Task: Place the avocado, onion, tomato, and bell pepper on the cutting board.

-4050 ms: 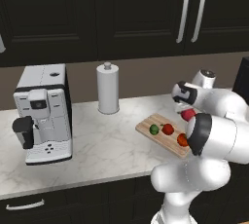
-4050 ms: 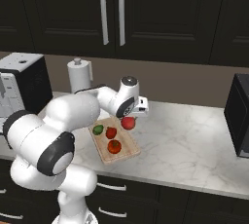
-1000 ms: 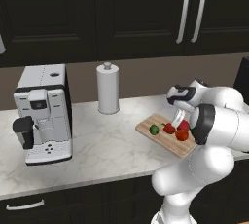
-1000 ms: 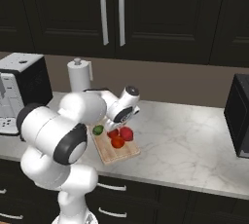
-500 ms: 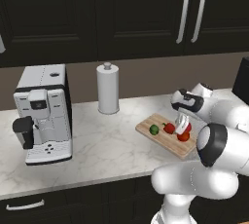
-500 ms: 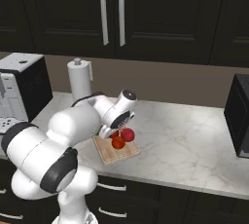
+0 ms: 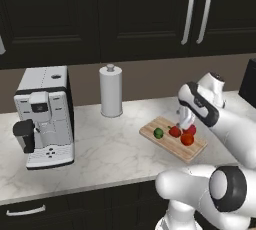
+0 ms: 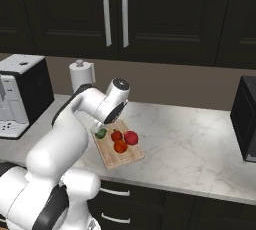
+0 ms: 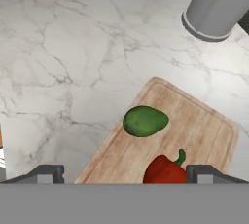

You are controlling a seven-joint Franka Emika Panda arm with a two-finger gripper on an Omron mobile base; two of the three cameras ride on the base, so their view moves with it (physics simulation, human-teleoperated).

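Observation:
The wooden cutting board (image 7: 167, 146) (image 8: 126, 160) (image 9: 204, 125) lies on the marble counter. Four items rest on it: the green avocado (image 7: 158, 133) (image 8: 101, 133) (image 9: 145, 121), the red bell pepper with a green stem (image 7: 174, 131) (image 8: 117, 135) (image 9: 165, 171), an orange-red tomato (image 7: 187, 139) (image 8: 120, 146) and a deep red onion (image 7: 192, 130) (image 8: 131, 137). My gripper (image 7: 186, 123) (image 9: 126, 174) hangs open just above the board's far side and holds nothing. In the hand view the pepper lies low between the spread fingertips (image 9: 46, 173).
A paper towel roll (image 7: 111, 91) (image 8: 80, 76) (image 9: 219, 4) stands behind the board. A coffee machine (image 7: 45, 114) (image 8: 20, 94) sits at the left of the counter, and a dark microwave (image 8: 247, 119) at the right. Dark cabinets hang above.
The gripper came down over the board with a red item and opened wide. That item now lies on the board with the others.

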